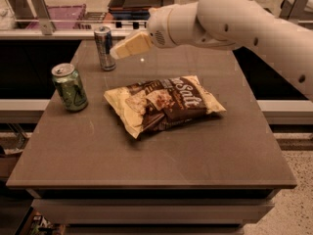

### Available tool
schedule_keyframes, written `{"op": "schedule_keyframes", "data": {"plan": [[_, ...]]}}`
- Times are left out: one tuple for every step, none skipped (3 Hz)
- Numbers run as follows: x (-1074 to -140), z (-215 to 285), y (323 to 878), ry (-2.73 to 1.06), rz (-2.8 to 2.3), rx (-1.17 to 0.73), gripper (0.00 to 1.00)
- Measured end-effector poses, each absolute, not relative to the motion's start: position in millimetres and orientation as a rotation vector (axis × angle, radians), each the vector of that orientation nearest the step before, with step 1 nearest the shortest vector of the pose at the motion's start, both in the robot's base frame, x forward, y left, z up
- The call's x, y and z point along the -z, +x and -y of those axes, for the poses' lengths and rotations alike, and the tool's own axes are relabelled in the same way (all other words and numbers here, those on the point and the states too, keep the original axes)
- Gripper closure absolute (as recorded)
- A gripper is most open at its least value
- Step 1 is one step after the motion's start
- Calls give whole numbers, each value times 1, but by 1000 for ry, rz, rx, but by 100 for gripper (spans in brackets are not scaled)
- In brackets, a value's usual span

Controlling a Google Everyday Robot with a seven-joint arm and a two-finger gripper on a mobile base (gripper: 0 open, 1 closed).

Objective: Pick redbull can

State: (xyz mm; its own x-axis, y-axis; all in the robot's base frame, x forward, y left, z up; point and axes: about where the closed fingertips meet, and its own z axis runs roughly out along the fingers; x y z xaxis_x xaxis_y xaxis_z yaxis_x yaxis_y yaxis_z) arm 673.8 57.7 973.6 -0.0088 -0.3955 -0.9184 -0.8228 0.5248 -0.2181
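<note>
Gripper (119, 51): hovers over the far side of the table (146, 155), just right of the redbull can (104, 48); spread or pressed together, cannot tell. Redbull can: stands upright near the far left edge, behind the green can (70, 87) and chip bag (164, 104).
</note>
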Motion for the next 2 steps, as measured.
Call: {"op": "schedule_keyframes", "data": {"plan": [[-967, -75, 680, -1013, -1600, -504, 0], [-969, -74, 681, -1009, -1597, -500, 0]]}}
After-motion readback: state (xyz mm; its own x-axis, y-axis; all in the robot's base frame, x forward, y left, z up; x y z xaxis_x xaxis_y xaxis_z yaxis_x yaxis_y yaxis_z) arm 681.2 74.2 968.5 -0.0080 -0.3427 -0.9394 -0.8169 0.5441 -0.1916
